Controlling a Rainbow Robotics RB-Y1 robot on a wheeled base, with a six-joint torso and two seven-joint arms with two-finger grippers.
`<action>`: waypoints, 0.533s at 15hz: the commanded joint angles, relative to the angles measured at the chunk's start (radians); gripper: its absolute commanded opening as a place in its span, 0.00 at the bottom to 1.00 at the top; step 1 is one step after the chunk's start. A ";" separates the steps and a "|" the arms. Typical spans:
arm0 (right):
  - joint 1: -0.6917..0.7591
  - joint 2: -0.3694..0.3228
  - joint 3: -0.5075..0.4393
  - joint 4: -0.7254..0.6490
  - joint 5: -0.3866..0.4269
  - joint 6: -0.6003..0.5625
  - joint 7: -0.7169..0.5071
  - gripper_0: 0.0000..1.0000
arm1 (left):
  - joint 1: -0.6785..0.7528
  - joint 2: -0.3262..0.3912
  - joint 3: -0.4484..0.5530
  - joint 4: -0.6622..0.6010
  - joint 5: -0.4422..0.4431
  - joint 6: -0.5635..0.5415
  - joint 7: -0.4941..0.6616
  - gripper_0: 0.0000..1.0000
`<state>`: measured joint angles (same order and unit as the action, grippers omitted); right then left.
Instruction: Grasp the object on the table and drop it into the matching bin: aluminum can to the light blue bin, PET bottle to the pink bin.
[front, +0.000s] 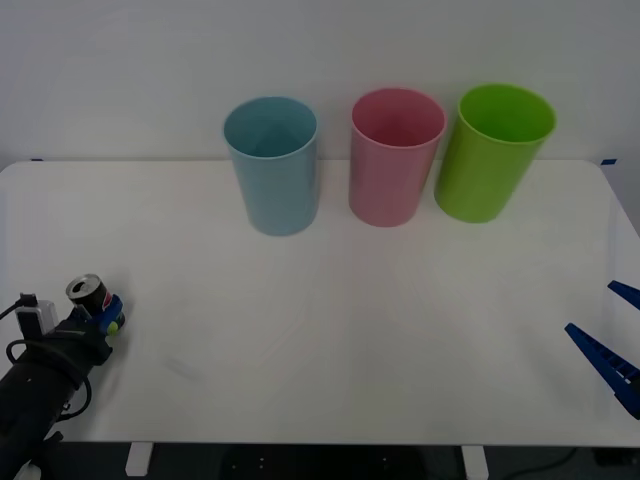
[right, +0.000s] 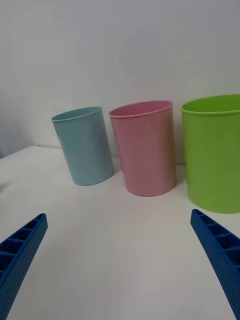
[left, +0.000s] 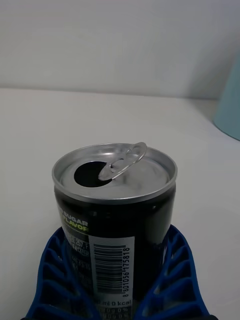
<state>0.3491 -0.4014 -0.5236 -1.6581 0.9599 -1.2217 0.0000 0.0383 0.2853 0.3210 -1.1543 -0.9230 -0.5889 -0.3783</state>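
While the right gripper (front: 618, 340) just stays high at the right edge of the table (front: 330, 340) with its blue fingers (right: 20, 252) spread wide and nothing between them, the left gripper (front: 103, 318) is the one doing the work over at the near left corner. Its ribbed blue fingers (left: 172, 280) are pinched in on both sides of the aluminum can (front: 88, 293), which stands upright. In the left wrist view the can (left: 114, 210) is dark with a silver top, the mouth is open and the pull tab is lifted, and there's a barcode and a bit of yellow-green lettering on its side. The three bins stand in a row along the far side of the table: light blue bin (front: 271, 165) on the left, pink bin (front: 396, 155) in the middle, lime green bin (front: 494, 150) on the right. The can is well apart from all of them.
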 joint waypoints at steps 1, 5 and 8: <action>0.000 0.000 0.000 0.000 0.000 0.000 0.000 1.00 | 0.002 0.000 0.000 -0.015 0.000 0.000 0.006 0.00; 0.000 0.000 0.000 0.000 0.000 0.000 0.000 1.00 | 0.003 0.002 0.001 -0.062 -0.025 0.000 0.024 0.00; 0.000 0.000 0.000 0.000 0.000 0.000 0.000 1.00 | 0.003 0.000 -0.017 -0.116 -0.025 0.000 0.052 0.00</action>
<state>0.3491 -0.4014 -0.5236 -1.6581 0.9599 -1.2217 0.0000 0.0413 0.2856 0.3087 -1.2558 -0.9479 -0.5889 -0.3340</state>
